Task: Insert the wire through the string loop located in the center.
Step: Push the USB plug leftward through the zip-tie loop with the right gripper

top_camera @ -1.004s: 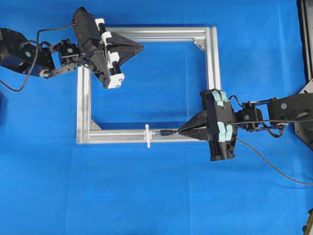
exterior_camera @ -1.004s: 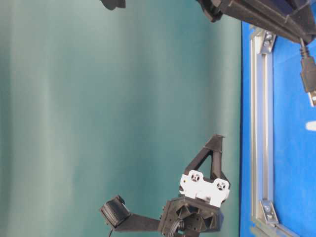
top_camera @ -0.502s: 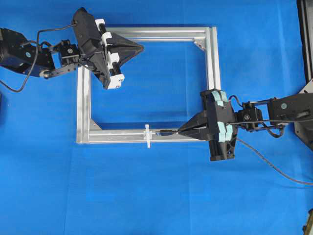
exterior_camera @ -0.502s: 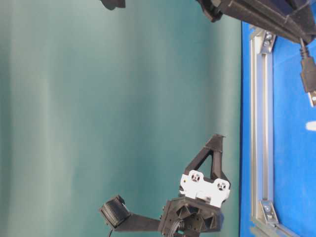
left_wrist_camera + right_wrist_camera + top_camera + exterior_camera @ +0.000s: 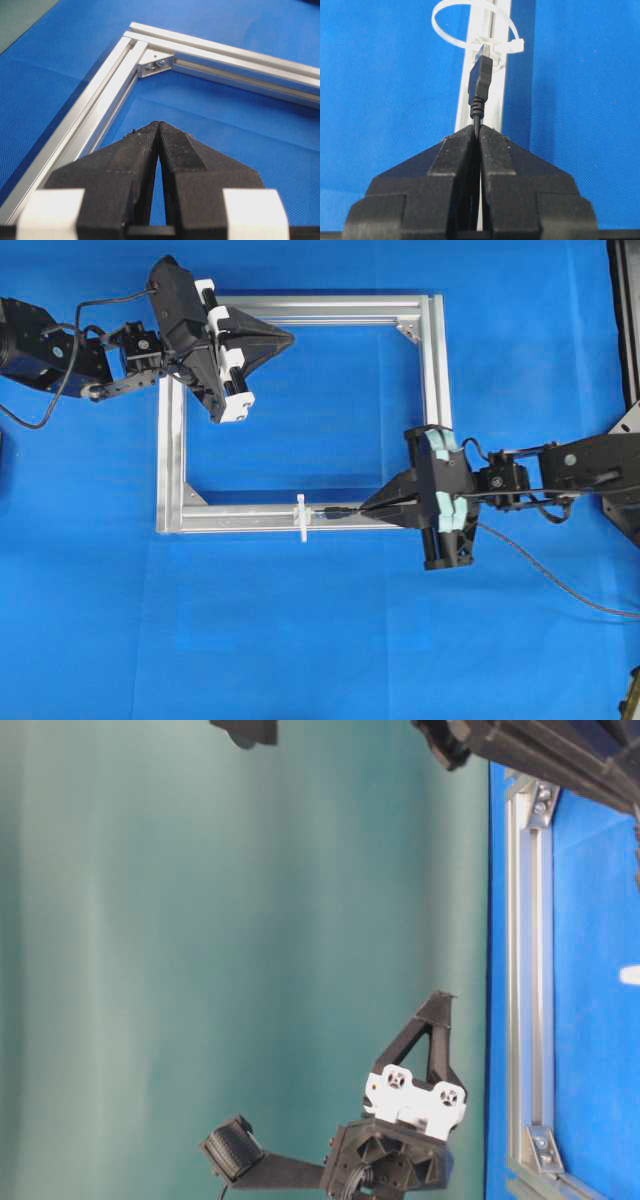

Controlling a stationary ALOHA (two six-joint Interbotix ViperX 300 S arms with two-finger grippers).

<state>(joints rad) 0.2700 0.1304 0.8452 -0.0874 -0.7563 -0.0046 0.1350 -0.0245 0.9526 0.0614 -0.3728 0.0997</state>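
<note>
The silver aluminium frame lies flat on the blue counter, and everything else is placed from it. On the frame's near rail stands the white string loop, a thin zip-tie ring, roughly midway along that rail. The right pincer hovers over the same rail, toward its right end, clenched on the wire just behind its black USB plug. In the right wrist view the plug's metal tip sits at the loop's lower edge; whether it has entered I cannot tell. The wire's slack trails off the frame to the right. The left pincer is clenched with nothing in it, over the frame's far-left corner.
</note>
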